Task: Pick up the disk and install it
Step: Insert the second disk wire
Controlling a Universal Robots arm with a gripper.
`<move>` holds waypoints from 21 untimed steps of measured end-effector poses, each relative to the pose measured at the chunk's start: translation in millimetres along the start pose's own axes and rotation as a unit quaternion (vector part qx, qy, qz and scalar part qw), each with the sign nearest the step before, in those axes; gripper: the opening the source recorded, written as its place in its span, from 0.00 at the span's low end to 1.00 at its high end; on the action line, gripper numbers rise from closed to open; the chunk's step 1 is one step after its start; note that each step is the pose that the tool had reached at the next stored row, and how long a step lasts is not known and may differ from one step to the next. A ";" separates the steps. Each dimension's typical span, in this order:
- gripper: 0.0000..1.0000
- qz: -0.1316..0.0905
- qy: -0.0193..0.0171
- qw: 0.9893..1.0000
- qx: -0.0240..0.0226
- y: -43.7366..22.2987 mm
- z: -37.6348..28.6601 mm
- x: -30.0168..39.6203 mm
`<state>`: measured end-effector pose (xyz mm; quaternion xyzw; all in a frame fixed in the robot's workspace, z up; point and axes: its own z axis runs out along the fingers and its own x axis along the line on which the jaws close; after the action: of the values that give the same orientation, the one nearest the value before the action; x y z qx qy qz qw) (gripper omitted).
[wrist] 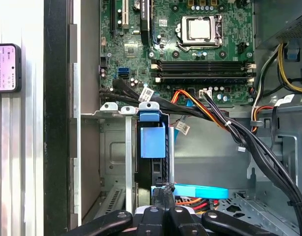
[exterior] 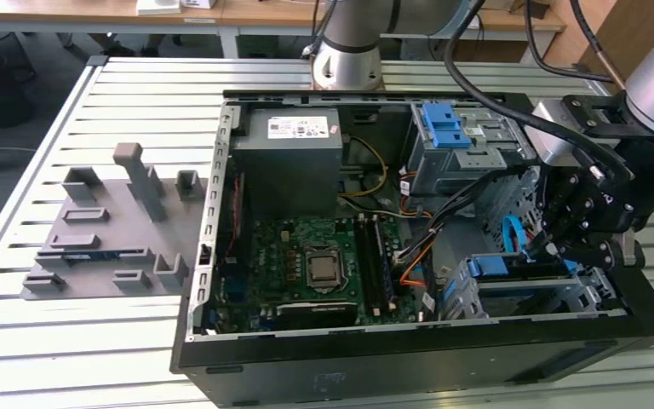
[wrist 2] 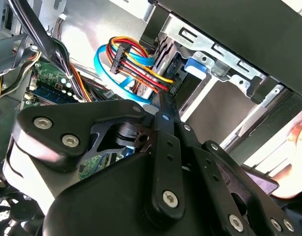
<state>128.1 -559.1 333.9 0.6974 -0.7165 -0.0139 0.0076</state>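
Slatted metal desk carries an open computer case, motherboard facing up. Install looks nearly done — the disk sits in the drive bay at the case's near right corner in the exterior view, blue bracket showing. Hand hangs wrist-down just over it; fingers seem drawn together, though I cannot tell whether they grip. What remains calls for seating and release.

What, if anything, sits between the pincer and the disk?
Nothing visible: the pincer is right at the disk, which sits in its cage. A blue cable and coloured wires run close beside them.
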 end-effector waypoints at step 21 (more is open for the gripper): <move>0.11 0.000 -0.001 1.000 0.000 0.2 -7.3 -0.1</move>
<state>128.1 -559.1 341.2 0.6974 -0.7165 -0.0144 0.0072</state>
